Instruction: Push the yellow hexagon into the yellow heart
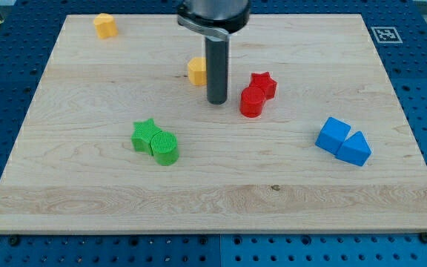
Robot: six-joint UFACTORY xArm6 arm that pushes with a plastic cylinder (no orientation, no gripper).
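The yellow hexagon (196, 70) lies on the board above its middle, partly hidden on its right side by my rod. The yellow heart (105, 25) sits near the view's top left corner of the board. My tip (217, 101) rests on the board just right of and slightly below the yellow hexagon, close to it. The tip stands between the hexagon and the red blocks.
A red star (263, 84) and a red cylinder (252, 101) touch, right of my tip. A green star (146, 134) and green cylinder (165, 147) touch at lower left. A blue cube (333, 136) and blue triangle (356, 149) sit at right. The wooden board (213, 200) ends in blue perforated table.
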